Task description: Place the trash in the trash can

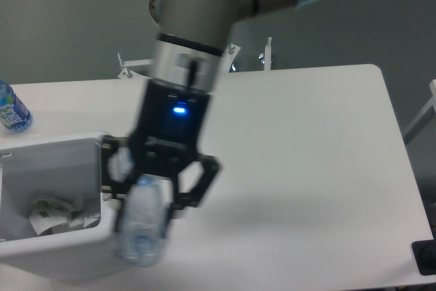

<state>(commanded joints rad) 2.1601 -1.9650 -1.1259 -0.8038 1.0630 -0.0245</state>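
One arm, one bin, two pieces of trash.
Table (320,168); arm above bin (41,253) at near left; gripper (155,199) clamped round clear bottle (142,226), hanging over bin's right rim; crumpled wrapper (58,212) inside bin.

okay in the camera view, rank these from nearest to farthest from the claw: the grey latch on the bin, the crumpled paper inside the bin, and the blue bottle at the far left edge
From the claw, which grips the clear bottle:
1. Grey latch, just left of it on the bin's near wall.
2. Crumpled paper, farther left, down inside the bin.
3. Blue bottle, at the table's far left edge.
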